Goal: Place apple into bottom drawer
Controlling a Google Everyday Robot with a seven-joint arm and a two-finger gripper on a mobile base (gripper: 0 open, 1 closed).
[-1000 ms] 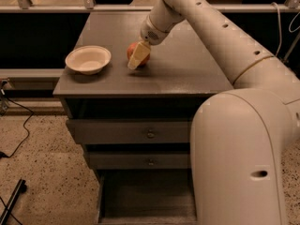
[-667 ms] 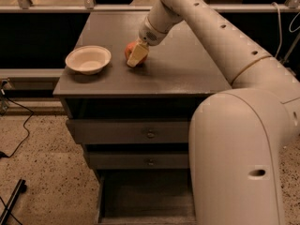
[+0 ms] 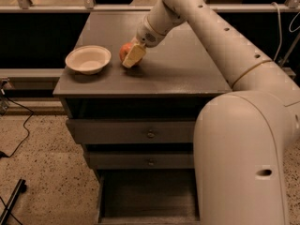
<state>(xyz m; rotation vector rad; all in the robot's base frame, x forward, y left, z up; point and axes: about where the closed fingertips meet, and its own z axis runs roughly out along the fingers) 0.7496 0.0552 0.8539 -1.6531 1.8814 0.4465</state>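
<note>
The apple [image 3: 123,51], small and red with yellowish patches, sits on top of the dark cabinet [image 3: 187,74], right of the cream bowl. My gripper [image 3: 130,56] reaches down from the upper right and is at the apple, covering its right side. The bottom drawer [image 3: 147,196] is pulled out at the foot of the cabinet, and its flat floor shows nothing in it. My arm's large white body hides the drawer's right part.
A cream round bowl [image 3: 88,59] stands on the cabinet top, left of the apple. The upper drawer [image 3: 131,131] and middle drawer [image 3: 140,160] are closed. A black cable [image 3: 18,125] lies on the speckled floor at the left.
My gripper has moved slightly left and closer onto the apple, covering more of it. The apple has moved slightly left; the bowl and the drawers have not moved.
</note>
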